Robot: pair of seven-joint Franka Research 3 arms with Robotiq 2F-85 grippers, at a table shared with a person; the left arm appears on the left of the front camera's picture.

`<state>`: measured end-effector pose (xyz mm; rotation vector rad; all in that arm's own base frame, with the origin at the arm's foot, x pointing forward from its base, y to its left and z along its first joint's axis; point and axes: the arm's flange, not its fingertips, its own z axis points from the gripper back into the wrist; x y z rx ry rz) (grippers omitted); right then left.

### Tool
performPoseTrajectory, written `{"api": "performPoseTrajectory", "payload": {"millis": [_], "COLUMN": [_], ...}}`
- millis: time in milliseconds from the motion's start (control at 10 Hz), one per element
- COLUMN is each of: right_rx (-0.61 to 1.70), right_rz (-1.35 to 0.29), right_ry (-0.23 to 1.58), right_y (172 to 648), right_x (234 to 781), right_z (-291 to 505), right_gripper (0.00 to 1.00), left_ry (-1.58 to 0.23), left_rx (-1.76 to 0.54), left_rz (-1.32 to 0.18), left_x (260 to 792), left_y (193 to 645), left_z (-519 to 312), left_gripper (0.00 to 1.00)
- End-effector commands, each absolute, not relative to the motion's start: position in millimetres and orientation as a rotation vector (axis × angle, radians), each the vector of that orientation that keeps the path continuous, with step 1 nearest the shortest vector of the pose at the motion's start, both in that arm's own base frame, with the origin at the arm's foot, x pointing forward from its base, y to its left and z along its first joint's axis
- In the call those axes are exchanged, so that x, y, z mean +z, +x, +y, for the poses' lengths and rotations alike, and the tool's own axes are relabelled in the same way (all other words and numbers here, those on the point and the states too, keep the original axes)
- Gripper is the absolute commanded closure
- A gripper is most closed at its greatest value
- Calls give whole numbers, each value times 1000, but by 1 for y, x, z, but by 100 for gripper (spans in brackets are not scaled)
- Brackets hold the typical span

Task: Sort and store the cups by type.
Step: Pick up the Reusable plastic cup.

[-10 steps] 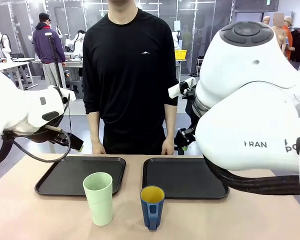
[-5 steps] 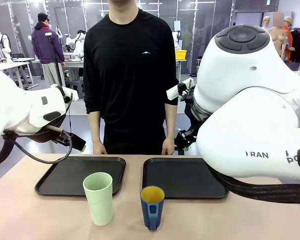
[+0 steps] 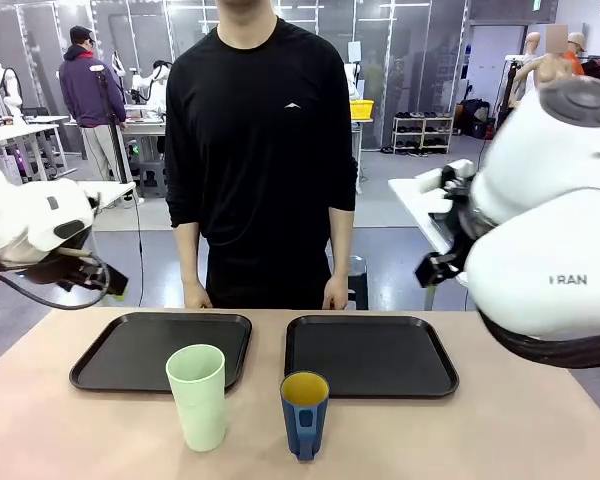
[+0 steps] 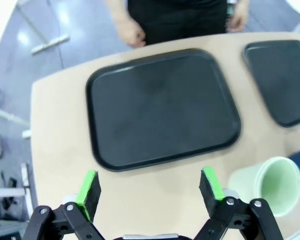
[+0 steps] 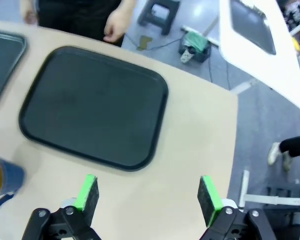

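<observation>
The tumbler (image 3: 197, 395) and mug (image 3: 305, 412) stand upright and apart on the counter (image 3: 520, 430). The tumbler is before the left tray (image 3: 130, 352) and the mug before the right tray (image 3: 380, 358), likely one tray per type. The left fingers (image 4: 89, 186) and right fingers (image 5: 88, 189) hang wide apart and empty, probably ready to reach. The right arm (image 3: 550, 250) reads "FRAN".

Tall pale mint-green tumbler (image 3: 196, 398), no handle, stands upright, mouth open upward, on tan table (image 3: 500, 440), just in front of left tray (image 3: 140, 352). Shorter dark blue mug (image 3: 304, 415), yellow inside, upright, near tumbler's right, not touching; handle apparently faces camera.
</observation>
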<state>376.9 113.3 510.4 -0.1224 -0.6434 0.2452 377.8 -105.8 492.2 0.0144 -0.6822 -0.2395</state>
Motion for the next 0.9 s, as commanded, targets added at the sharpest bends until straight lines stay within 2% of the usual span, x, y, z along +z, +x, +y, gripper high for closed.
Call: {"api": "performPoseTrajectory", "payload": {"millis": [0,300,800], "right_rx": [208,170,167], "right_rz": [-632,-591,-512], "right_ry": [-83,-17,28], "right_y": [402,426,436], "right_x": [479,438,422], "right_z": [82,45,34], "right_gripper": [0,0,0], "left_ry": [19,-3,13], "left_rx": [-183,-92,-89], "left_rz": [-666,-635,-589], "left_x": [450,415,418], "left_y": [396,423,438], "left_z": [-72,-37,-34], "left_gripper": [0,0,0]}}
